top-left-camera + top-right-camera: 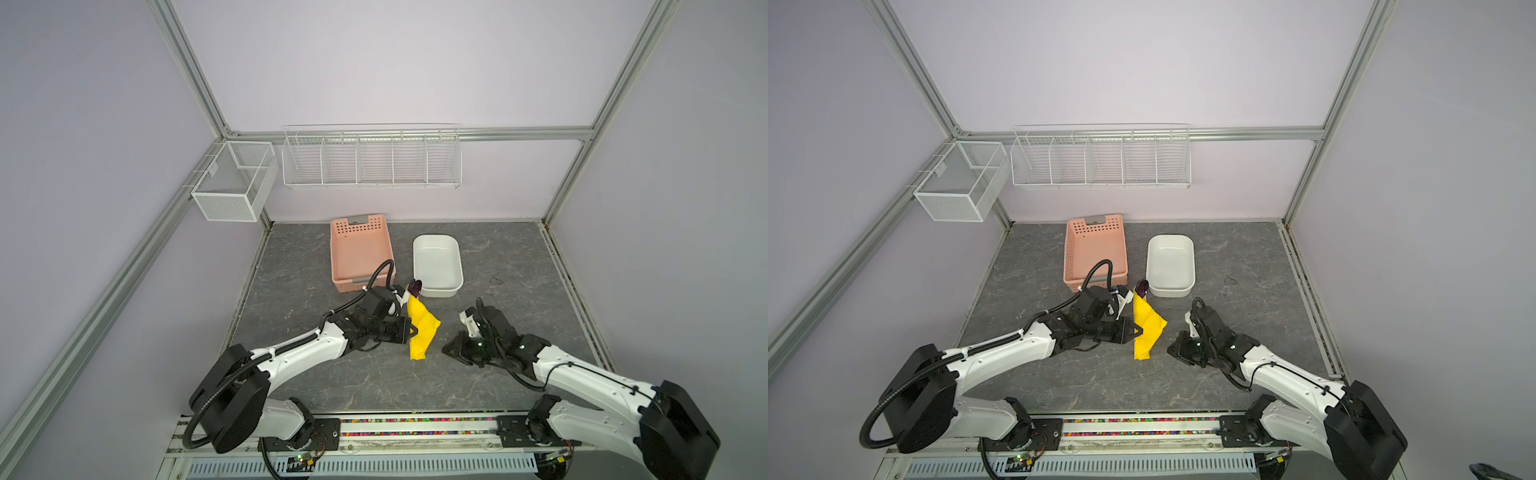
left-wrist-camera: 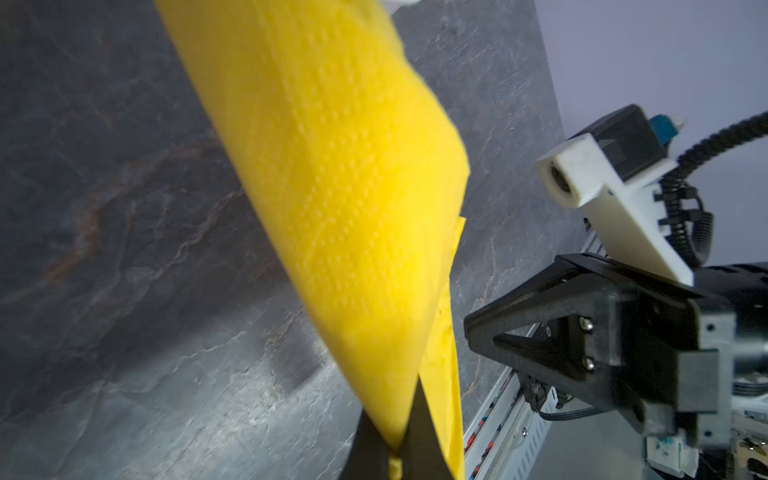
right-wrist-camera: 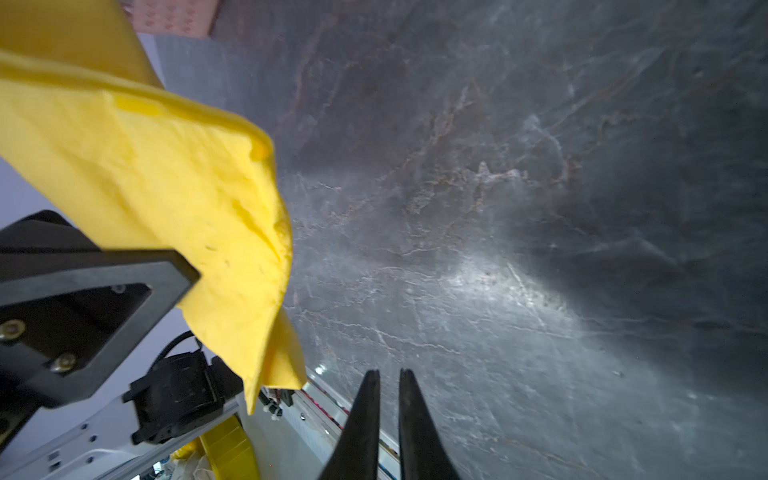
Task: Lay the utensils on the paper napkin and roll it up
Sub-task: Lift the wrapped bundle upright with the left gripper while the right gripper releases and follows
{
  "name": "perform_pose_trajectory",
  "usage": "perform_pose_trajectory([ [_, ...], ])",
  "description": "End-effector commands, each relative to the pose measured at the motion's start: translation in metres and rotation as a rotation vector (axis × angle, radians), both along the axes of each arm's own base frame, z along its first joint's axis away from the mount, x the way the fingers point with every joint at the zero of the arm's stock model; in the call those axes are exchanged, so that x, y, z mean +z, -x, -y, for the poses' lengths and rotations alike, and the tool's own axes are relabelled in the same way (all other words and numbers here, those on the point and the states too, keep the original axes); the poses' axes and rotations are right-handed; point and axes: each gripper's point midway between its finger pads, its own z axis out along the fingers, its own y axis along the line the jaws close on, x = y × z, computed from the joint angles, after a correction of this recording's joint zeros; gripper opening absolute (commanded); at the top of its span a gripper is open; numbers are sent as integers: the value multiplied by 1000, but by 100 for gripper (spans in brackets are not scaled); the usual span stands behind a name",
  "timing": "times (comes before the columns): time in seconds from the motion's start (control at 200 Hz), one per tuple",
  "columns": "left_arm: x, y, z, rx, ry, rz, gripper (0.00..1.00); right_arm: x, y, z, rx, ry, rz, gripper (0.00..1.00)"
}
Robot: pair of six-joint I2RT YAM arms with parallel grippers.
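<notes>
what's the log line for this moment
left gripper: shut on paper napkin | roll: utensils poking out far end | right gripper: slightly open, empty, apart from napkin

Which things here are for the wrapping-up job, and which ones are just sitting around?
For the job:
- bright yellow paper napkin, bundled up and pinched by the left gripper
- shiny purple utensil heads, poking out of its far end

Just lying about:
- pink perforated plastic basket
- white oblong plastic tub
- white wire rack on the back wall
- white mesh box on the side rail
</notes>
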Motion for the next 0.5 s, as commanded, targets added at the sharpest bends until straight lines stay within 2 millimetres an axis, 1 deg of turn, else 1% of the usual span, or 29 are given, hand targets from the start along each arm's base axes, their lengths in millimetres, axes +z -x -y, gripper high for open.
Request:
perform_pose_trajectory([
  [0.0,61,-12,4,-27,94,234,0,43,-13,-1,14,-56,184,25],
  [0.095,106,-13,3,-42,160,355,0,80,-14,-4,48,-117,324,37],
  [0.105,110,-13,3,-43,167,367,0,88,-14,-5,57,-128,348,39],
  [0.18,145,-8,5,-67,255,468,0,122,-11,-7,99,-177,471,49],
  [0.205,156,-6,5,-79,283,500,0,134,-11,-8,110,-197,515,54],
  [0.28,186,1,6,-116,348,576,0,161,-8,-9,137,-238,619,70],
  [0.325,200,4,8,-137,371,604,0,173,-5,-10,160,-253,665,77],
  [0.375,212,6,11,-163,388,626,0,188,-2,-14,197,-273,713,81],
  [0.43,223,9,13,-186,402,644,0,203,4,-19,247,-299,757,86],
  [0.495,233,10,17,-209,415,654,0,216,8,-24,293,-308,797,88],
])
